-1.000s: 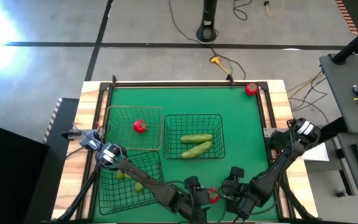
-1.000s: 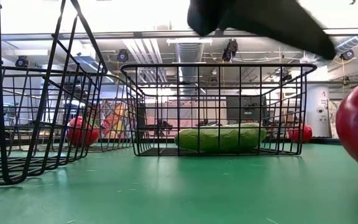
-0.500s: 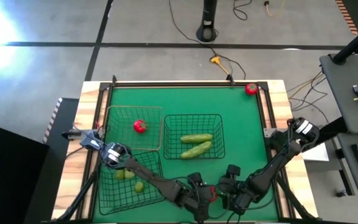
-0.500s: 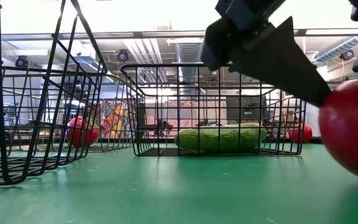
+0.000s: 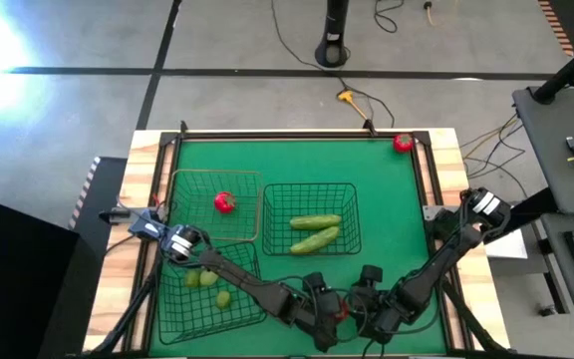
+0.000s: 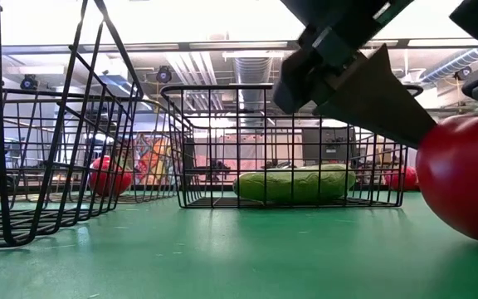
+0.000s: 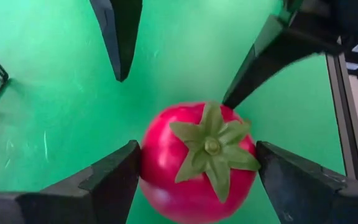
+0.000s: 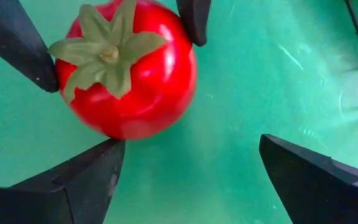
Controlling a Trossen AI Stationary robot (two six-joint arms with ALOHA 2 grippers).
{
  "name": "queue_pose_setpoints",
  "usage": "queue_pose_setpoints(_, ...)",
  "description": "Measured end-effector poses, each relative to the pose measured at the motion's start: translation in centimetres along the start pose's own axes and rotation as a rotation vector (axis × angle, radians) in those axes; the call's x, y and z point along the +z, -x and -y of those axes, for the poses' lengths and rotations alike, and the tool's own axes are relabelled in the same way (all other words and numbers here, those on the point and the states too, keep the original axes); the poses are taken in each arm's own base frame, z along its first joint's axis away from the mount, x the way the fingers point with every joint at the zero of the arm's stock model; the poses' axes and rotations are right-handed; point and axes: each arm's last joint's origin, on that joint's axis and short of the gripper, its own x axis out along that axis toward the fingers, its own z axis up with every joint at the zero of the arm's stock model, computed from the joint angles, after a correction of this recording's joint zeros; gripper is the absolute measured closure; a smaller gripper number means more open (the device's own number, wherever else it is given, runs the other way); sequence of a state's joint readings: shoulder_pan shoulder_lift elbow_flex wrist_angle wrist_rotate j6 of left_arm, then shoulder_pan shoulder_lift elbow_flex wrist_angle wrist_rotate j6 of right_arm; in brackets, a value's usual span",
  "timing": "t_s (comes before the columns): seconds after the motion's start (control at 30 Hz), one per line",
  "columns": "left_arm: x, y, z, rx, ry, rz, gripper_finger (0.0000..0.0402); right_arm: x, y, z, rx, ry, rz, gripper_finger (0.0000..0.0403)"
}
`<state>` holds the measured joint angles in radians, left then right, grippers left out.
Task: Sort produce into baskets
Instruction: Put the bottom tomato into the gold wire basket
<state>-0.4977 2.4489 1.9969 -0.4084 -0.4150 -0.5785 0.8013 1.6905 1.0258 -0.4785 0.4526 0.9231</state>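
The left end effector (image 7: 197,171) has its two fingers open around a red tomato (image 7: 197,165), low over the green tabletop (image 5: 387,179) by its near edge. The right end effector (image 8: 188,171) is wide open beside it, holding nothing.

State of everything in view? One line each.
near tomato: between left gripper's open fingers
left gripper: part open around near tomato
right gripper: open, beside near tomato
corner tomato: loose, unsorted
basket tomato: in pale basket
cucumbers: two, lying in middle basket
yellow-green fruits: in near-left basket
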Motion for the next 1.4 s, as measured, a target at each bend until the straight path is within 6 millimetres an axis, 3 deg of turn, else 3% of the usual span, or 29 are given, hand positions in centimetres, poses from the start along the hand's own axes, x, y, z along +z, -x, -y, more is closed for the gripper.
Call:
queue_pose_setpoints(0.6,0.6,0.2,0.1,0.041,-0.163,0.028,0.0111,0.1,-0.2,0.1,-0.002,-0.029,0.006,0.0037)
queue_pose_setpoints(0.9,0.7,0.3,0.2,0.041,-0.142,0.027,0.0108,0.1,-0.2,0.2,-0.005,-0.04,0.01,0.0037)
queue_pose_setpoints(1.03,0.7,0.1,0.0,0.053,-0.123,0.025,0.0086,0.2,-0.3,0.1,0.004,-0.082,0.036,0.0037)
queue_pose_setpoints(1.27,0.5,-0.1,-0.1,0.049,-0.094,0.009,0.0011,0.7,-0.3,-0.2,0.032,-0.102,0.089,0.0037)
queue_pose_setpoints(1.4,0.4,-0.1,-0.2,0.051,-0.102,0.005,0.0011,0.8,-0.3,-0.3,0.041,-0.09,0.093,0.0037)
